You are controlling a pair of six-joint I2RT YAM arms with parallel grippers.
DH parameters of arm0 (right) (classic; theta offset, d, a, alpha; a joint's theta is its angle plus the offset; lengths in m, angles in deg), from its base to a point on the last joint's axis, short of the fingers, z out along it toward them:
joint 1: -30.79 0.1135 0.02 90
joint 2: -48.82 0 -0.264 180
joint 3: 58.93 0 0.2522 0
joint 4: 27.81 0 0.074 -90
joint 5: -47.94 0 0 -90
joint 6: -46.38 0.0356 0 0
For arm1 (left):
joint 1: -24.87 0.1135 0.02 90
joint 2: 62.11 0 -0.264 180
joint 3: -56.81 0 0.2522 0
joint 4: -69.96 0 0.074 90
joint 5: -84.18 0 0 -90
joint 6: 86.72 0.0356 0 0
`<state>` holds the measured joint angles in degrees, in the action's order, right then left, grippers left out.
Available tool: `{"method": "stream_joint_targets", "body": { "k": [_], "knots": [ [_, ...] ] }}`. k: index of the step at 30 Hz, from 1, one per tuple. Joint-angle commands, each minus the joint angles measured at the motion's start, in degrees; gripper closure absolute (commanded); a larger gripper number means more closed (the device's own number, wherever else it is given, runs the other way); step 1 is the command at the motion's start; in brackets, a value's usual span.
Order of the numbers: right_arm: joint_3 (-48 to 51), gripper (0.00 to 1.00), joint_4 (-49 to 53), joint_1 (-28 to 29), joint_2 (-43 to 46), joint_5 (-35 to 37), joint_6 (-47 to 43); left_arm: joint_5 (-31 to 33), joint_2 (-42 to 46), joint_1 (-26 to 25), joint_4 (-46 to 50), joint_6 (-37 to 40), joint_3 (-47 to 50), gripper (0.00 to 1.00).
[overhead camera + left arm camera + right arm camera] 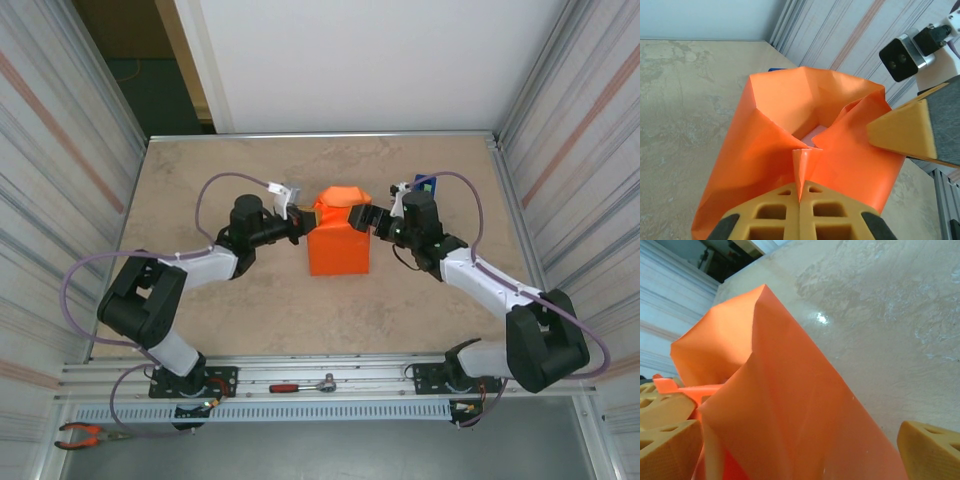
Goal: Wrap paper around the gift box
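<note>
A: Where's the paper (338,250)?
B: Ctr of the table (200,160) in the top view, wrapped round the gift box (813,138) as an upright sleeve. Long axis looks vertical, mouth pointing up, w/ a flat orange face toward the bottom of frame.
A: Box visible?
B: Barely. In the left wrist view it's a pale patch deep in the opening, mid-frame. Paper walls rise well above it.
A: L gripper (800,202)?
B: Clenched on a folded flap of the paper at the sleeve's rim, bottom ctr of its own view. In the top view it's at the sleeve's upper left corner.
A: R gripper (366,218)?
B: Released, jaws wide, at the sleeve's upper right corner in the top view. In the right wrist view the paper's wall runs between the pads (932,452). Can't tell if either touches.
A: Anything else?
B: Blue item (425,183) just behind the R wrist, upper right of ctr.
</note>
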<state>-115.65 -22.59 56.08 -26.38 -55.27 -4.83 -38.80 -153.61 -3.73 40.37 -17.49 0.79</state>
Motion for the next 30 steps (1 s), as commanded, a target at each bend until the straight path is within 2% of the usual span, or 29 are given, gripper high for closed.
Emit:
{"method": "stream_joint_targets", "body": {
  "k": [1,5,9,14,15,20,25,30],
  "knots": [
    [-0.93,0.05,1.1,0.93,-1.26,3.32,-1.0,0.22,3.0,-0.65,-1.03,1.48,1.58,0.94],
    [0.5,0.09,0.98,1.39,-1.36,3.46,-0.73,2.23,6.08,-0.64,-1.65,0.48,3.42,0.68],
    [2.02,0.11,0.76,1.92,-0.36,3.8,-0.38,8.2,11.2,-0.67,-1.8,-1.16,6.18,0.3],
    [3.74,0.12,1.07,2.39,0.58,4.25,0.09,17.04,18.12,-0.83,1.27,-2.43,9.32,0.09],
    [4.13,0.12,0.92,2.39,0.63,4.18,0.23,18.28,19.24,-1.1,2.59,-2.27,9.56,0.02],
    [5.47,0.13,0.36,2.93,0.81,4.11,0.68,23.14,21.58,-5.85,10.24,1.59,9.5,0.01],
    [6.49,0.13,0.45,3.18,1.88,4.6,0.77,29.44,19.92,-12.33,13.36,5.29,8.96,0.01],
    [6.27,0.13,1.04,3.17,1.81,4.3,0.77,33.99,15.68,-13.68,14.2,6.65,6.52,0.01]
  ]
}}
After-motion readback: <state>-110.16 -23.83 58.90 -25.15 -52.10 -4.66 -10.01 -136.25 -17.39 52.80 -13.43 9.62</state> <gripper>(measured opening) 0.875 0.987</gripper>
